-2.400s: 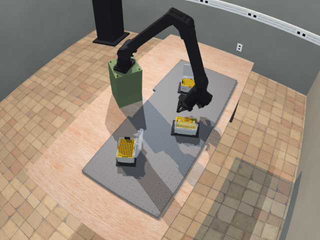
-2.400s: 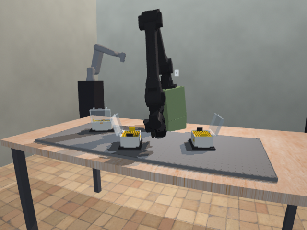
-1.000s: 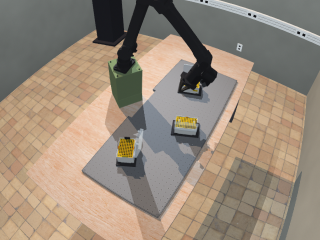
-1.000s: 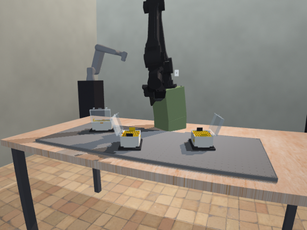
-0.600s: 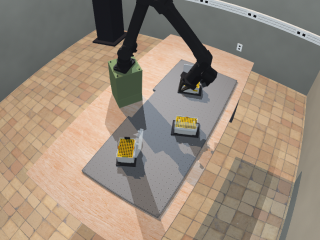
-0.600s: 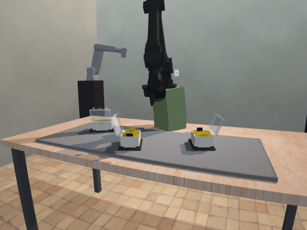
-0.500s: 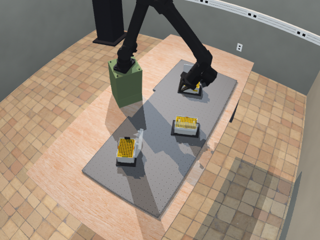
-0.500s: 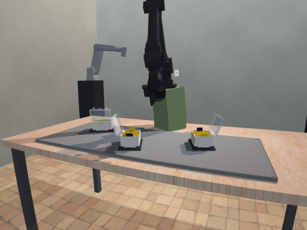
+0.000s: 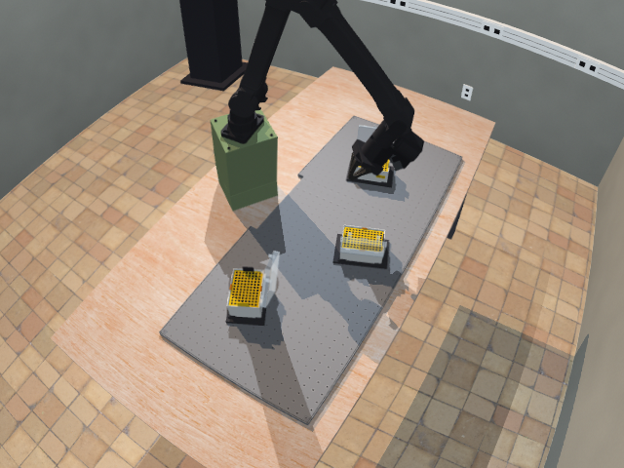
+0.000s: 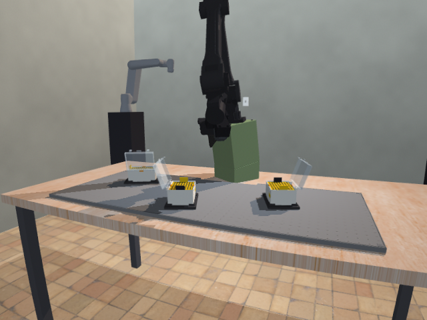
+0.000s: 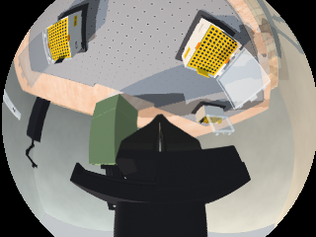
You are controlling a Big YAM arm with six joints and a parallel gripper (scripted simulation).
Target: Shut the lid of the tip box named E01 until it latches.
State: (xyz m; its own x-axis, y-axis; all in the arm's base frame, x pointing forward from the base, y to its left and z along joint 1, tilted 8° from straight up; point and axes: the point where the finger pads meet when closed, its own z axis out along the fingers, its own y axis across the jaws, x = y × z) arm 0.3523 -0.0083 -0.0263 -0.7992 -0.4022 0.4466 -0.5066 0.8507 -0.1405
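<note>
Three white tip boxes with yellow tip racks sit on black holder plates on the grey breadboard point(image 9: 302, 352) point(image 10: 327, 220). The far box point(image 9: 378, 175) point(image 10: 139, 173) has its clear lid point(image 10: 137, 160) standing open. The middle box point(image 9: 363, 244) point(image 10: 181, 194) point(image 11: 211, 49) and the near box point(image 9: 246, 292) point(image 10: 281, 193) point(image 11: 58, 39) have their lids tilted open. The stickers are too small to read. My gripper point(image 9: 358, 174) point(image 10: 211, 143) point(image 11: 158, 125) is shut and empty, hanging well above the far box's edge.
The green arm pedestal point(image 9: 246, 161) point(image 10: 237, 155) stands on the wooden table point(image 9: 126, 352) beside the breadboard. A grey second arm point(image 10: 133, 83) on a black column stands behind the table. The black arm links reach over the far half of the board.
</note>
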